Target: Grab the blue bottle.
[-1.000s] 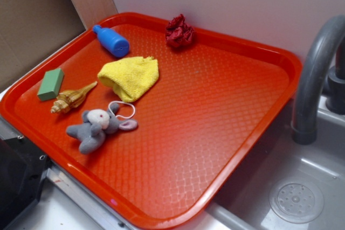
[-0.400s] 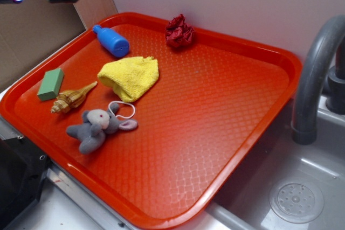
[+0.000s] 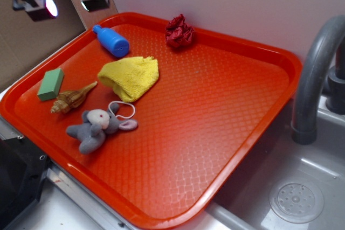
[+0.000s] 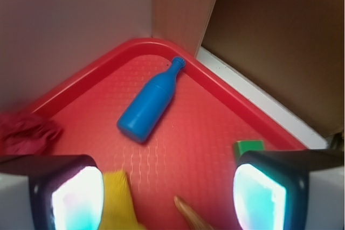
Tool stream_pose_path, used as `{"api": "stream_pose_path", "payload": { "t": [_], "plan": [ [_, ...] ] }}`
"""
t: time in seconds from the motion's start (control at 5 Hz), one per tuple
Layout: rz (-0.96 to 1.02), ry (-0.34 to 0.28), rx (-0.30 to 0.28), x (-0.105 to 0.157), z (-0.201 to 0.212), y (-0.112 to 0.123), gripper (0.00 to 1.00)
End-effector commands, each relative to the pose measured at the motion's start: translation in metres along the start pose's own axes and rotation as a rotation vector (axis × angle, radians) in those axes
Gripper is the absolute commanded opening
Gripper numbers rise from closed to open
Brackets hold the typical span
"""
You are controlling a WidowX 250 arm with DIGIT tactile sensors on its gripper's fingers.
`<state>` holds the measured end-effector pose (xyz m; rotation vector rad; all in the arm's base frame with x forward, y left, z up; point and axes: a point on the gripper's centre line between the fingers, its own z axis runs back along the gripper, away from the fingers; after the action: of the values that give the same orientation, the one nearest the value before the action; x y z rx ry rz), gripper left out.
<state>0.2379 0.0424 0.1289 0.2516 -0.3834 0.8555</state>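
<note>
The exterior view looks down at a slant from beyond one corner of the red tray (image 3: pixel 237 149), far enough to take in nearly all of it, with a sink (image 3: pixel 302 197) at lower right. The wrist view rides on the gripper (image 4: pixel 167 187), looking steeply down from closer in, its fingers (image 4: pixel 70 192) filling the lower corners. Both views share the tray's far corner, upper left in the exterior frame, where the blue bottle (image 3: pixel 111 40) (image 4: pixel 151 103) lies

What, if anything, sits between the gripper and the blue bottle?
Nothing visible. The gripper hangs open above the tray, and the blue bottle lies on bare tray ahead of it. The yellow cloth and green block sit off to the sides.
</note>
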Motion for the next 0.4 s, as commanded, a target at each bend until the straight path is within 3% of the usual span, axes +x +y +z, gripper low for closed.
{"api": "stream_pose_path", "payload": {
  "t": [0.0, 0.2],
  "plan": [
    [0.134, 0.01, -0.005, 0.036, -0.049, -0.009, 1.0],
    [0.161, 0.042, 0.013, 0.048, -0.08, -0.017, 1.0]
  ]
}}
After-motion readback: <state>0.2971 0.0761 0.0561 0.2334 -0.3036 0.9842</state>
